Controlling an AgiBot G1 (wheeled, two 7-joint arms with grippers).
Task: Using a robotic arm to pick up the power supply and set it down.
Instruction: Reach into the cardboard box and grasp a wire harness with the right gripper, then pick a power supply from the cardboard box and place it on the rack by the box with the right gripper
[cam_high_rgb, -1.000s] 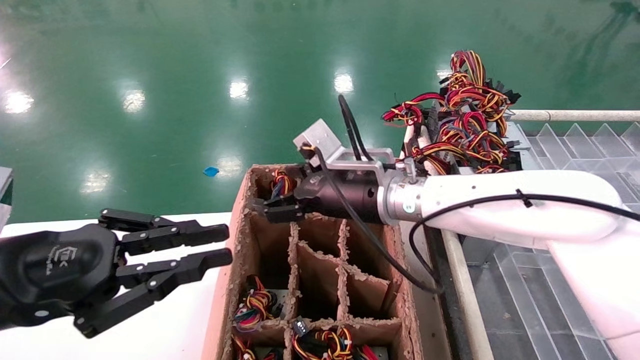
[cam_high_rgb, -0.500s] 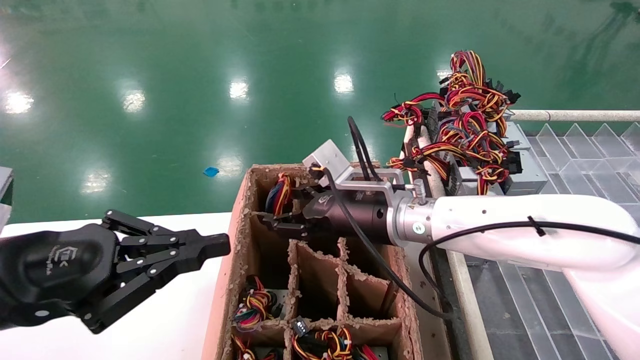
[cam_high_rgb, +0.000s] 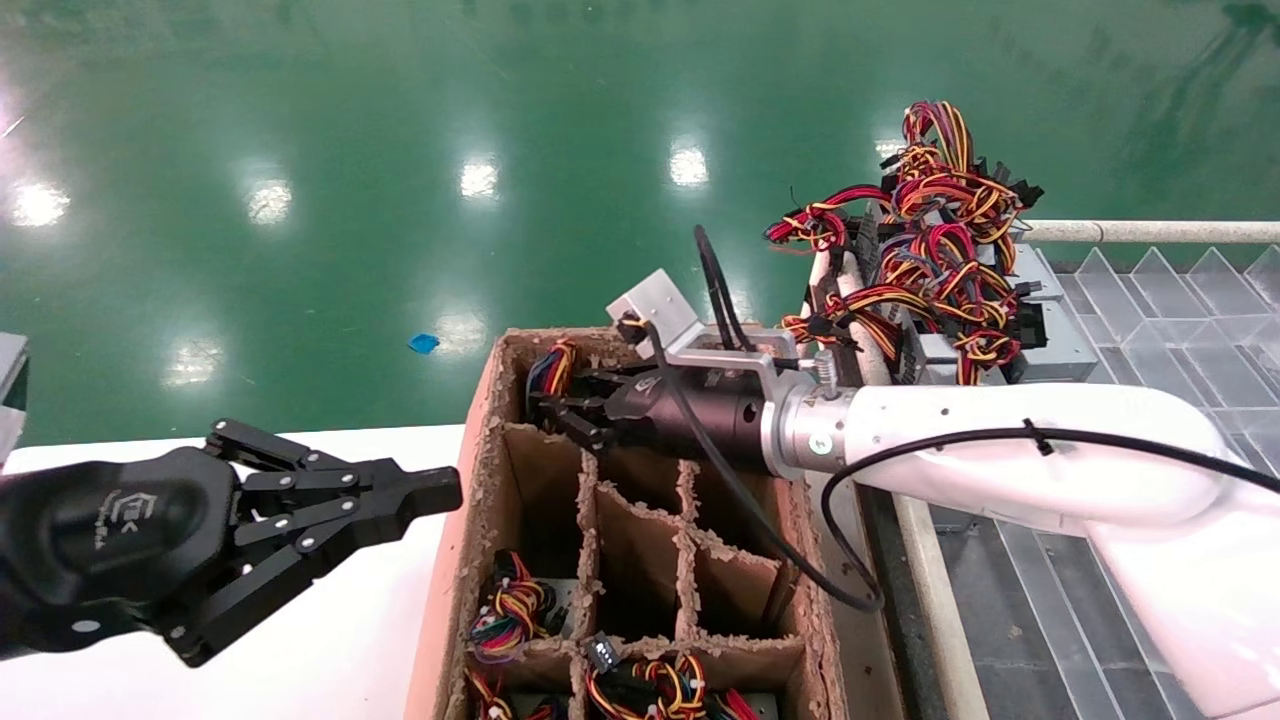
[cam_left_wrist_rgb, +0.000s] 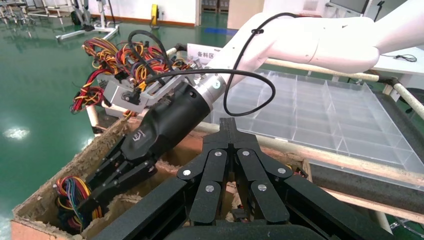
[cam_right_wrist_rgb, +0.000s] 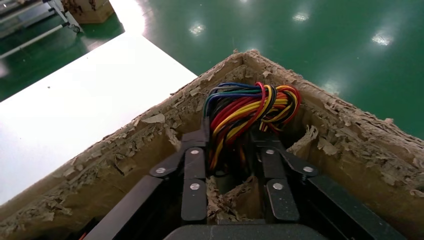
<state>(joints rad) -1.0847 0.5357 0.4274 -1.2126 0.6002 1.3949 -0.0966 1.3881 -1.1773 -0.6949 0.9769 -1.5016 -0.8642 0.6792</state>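
Lowered slightly, right gripper (cam_high_rgb: 560, 412) straddles power supply's wire bundle (cam_right_wrist_rgb: 252, 107).

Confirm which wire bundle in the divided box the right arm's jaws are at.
The bundle in the far-left corner cell; the right gripper reaches into it, jaws straddling its wires. It shows blue strands; the near-row bundles sit untouched.

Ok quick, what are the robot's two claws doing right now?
Left gripper: shut, holding nothing, hovering over the white table.
Right gripper: closing, fingers either side of the power supply's wire bundle in the cardboard box corner.
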